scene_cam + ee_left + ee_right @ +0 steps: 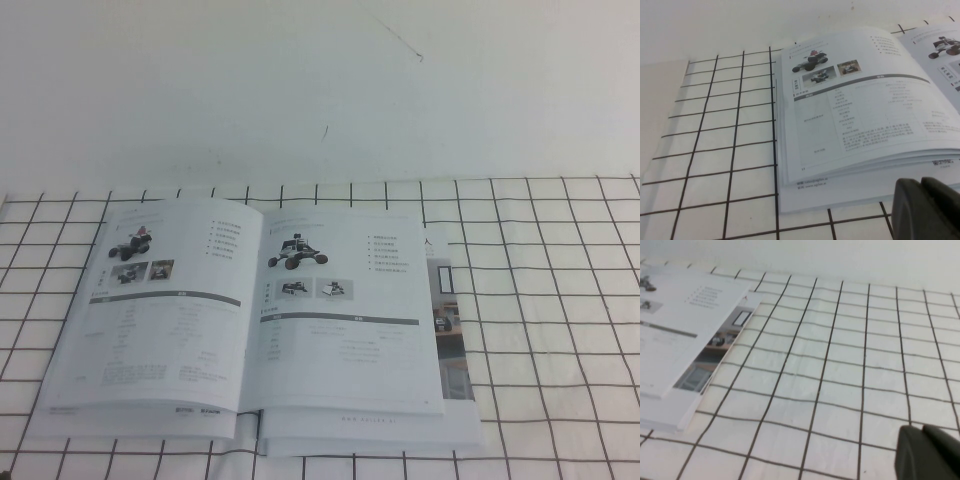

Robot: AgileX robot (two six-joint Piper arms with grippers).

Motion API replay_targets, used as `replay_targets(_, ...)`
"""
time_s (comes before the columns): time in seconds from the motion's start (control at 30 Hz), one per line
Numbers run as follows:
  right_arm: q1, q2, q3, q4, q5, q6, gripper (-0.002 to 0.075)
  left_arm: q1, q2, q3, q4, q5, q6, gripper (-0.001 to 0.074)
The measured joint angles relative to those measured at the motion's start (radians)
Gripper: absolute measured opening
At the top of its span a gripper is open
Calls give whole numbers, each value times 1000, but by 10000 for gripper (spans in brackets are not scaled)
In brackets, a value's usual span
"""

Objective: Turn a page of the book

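One book [255, 320] lies open and flat on the grid cloth [540, 300] in front of me, nearer my left side than my right. Two pages face up. The page [165, 310] on my left shows one low black vehicle, two small photos under it, one grey bar and a faint table. The facing page [345, 310] shows one vehicle with two small photos and one grey bar. At the right edge a strip of a lower sheet [452, 330] with colour pictures sticks out. My left gripper [926, 210] hovers near the book's near left corner, its two fingers closed together, holding nothing. My right gripper [930, 452] hangs over bare cloth, well apart from the book, closed and empty.
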Motion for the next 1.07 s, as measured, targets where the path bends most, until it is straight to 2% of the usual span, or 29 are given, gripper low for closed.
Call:
replay_targets(0.3, -2, 0, 4, 2, 27, -130, 1, 0, 0, 0, 0, 0, 0, -3)
replay_targets(1.07, -2, 0, 4, 29, 33, -141, 1, 0, 0, 0, 0, 0, 0, -3)
